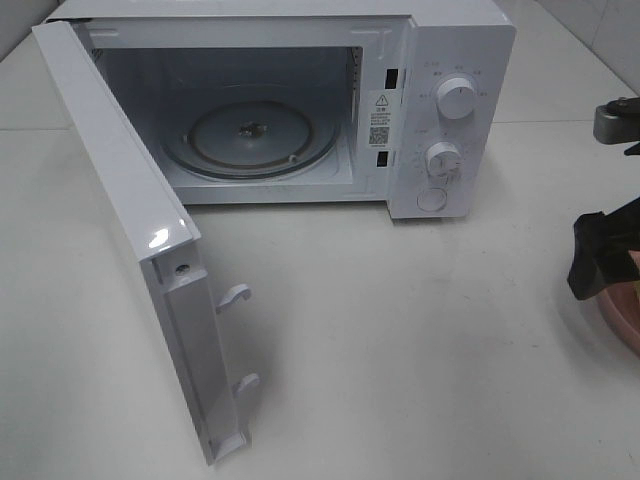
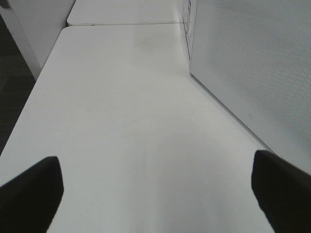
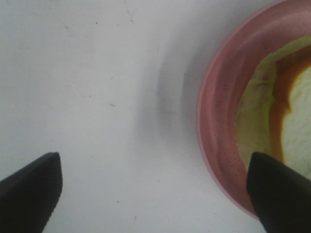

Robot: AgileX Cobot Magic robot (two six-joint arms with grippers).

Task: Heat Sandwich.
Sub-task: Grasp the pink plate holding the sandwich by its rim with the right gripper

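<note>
The sandwich (image 3: 296,111), pale bread with yellow-green and orange layers, lies on a round pink plate (image 3: 218,121) and is cut off by the frame edge in the right wrist view. My right gripper (image 3: 155,194) is open with bare table between its fingers, and one fingertip (image 3: 277,194) hangs over the plate's rim. From the high camera, that gripper (image 1: 603,255) shows black at the far right above the plate (image 1: 628,325); the sandwich is hidden there. My left gripper (image 2: 155,194) is open over bare table beside the microwave door (image 2: 252,63).
The white microwave (image 1: 450,60) stands at the back with its door (image 1: 130,230) swung wide open toward the front left. Its glass turntable (image 1: 250,140) carries nothing. Two knobs and a button sit on its right panel. Bare white table spreads between microwave and plate.
</note>
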